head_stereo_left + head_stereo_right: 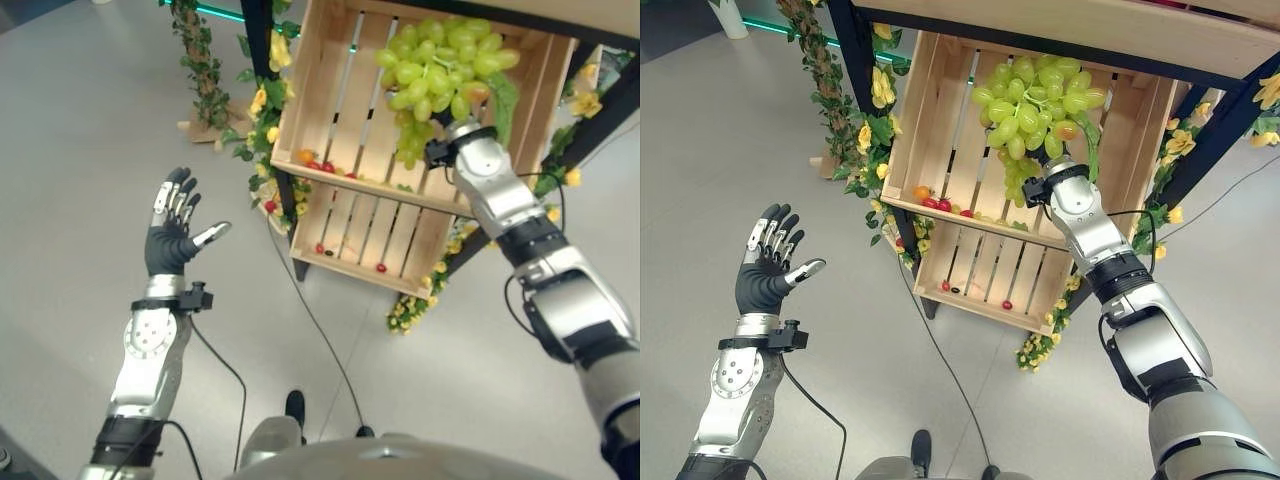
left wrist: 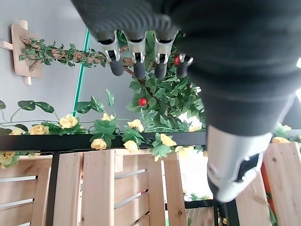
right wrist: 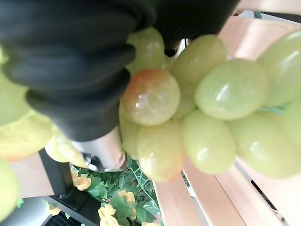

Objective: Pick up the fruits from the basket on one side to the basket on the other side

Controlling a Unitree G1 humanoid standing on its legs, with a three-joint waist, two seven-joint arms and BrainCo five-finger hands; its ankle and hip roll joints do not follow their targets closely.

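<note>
Your right hand [image 1: 1052, 190] is raised into the upper wooden crate [image 1: 940, 110] on the shelf, and it is buried in a bunch of green grapes [image 1: 1030, 100]; the grapes press right against its dark ribbed cover in the right wrist view, one of them tinged orange [image 3: 150, 96], but the fingers are hidden behind the fruit, so you cannot tell whether they are closed round the bunch or not; the bunch sits against the slatted back of that crate, above its lower lip, where a few small red fruits [image 1: 937, 203] and an orange one [image 1: 922, 192] lie in the left corner; a lower crate [image 1: 980, 275] below it holds a couple more small red pieces [image 1: 1007, 304]; your left hand [image 1: 172, 232] is held up well away from the crates, over the grey floor [image 1: 80, 130], palm out with fingers straight and spread, thumb apart, holding nothing; yellow flowers and green leaves [image 1: 880, 130] trail along the dark frame [image 1: 855, 45] beside the crates.
</note>
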